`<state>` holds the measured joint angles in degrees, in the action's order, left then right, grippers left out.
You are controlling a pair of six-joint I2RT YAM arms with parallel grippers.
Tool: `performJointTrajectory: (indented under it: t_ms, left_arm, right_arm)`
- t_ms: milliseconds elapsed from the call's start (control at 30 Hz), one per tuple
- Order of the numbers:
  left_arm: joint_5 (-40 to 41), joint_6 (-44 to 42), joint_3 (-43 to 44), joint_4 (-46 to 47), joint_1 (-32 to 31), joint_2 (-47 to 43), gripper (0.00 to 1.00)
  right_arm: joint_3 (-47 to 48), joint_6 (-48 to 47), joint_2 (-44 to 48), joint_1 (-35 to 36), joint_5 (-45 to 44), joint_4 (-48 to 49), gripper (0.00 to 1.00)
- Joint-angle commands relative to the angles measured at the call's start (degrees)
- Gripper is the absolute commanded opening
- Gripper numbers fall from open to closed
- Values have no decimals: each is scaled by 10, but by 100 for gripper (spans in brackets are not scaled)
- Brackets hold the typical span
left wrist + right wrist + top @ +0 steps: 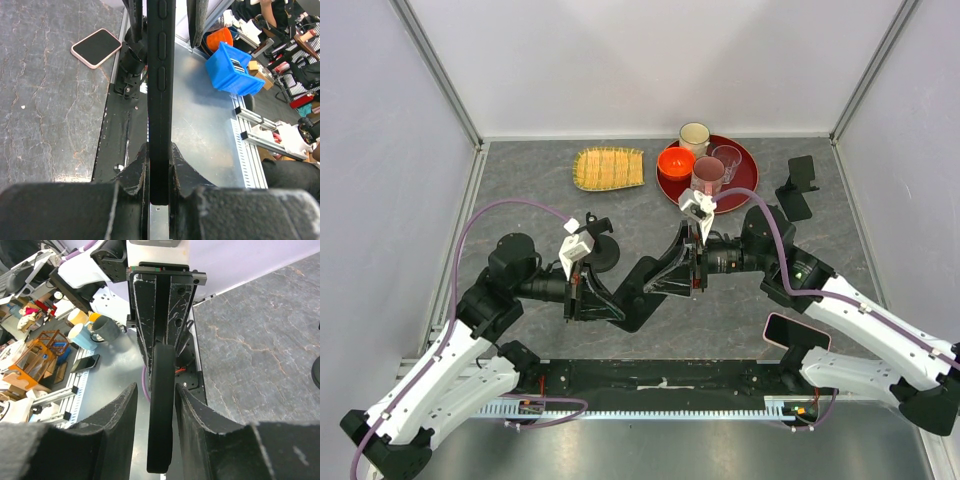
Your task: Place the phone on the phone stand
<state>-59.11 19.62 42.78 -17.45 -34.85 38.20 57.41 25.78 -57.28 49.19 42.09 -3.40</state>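
- Left pincer clamped tight on the phone; right pincer part-open, straddling the other end.
- Stand at 10 o'clock of phone.
- Risk: left releases before right closes, phone drops.

Overhead view looks down on the table; both wrist views closely share the phone.

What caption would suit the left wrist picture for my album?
Left gripper clamps a black phone edge-on; the open right gripper flanks its far end.
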Motion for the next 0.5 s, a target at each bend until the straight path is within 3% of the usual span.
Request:
performJointTrajectory:
  t_ms: [0,133,233,400,467]
  left_arm:
    - [-28,-10,14,54,-2,-14,2]
    - [-31,-9,11,57,-2,-19,2]
    - [-28,-8,14,56,-2,-19,2]
    - [-29,-7,17,56,-1,-19,2]
    - [-27,-7,16,55,-2,-20,2]
  right_arm:
    - [-9,23,-4,-3,37,72,41]
    - [-17,28,-1,-2,40,90,39]
    - [-16,27,-9,-3,48,93,31]
    - [-12,30,-20,-4,48,101,29]
    - [-12,37,-24,-3,53,110,22]
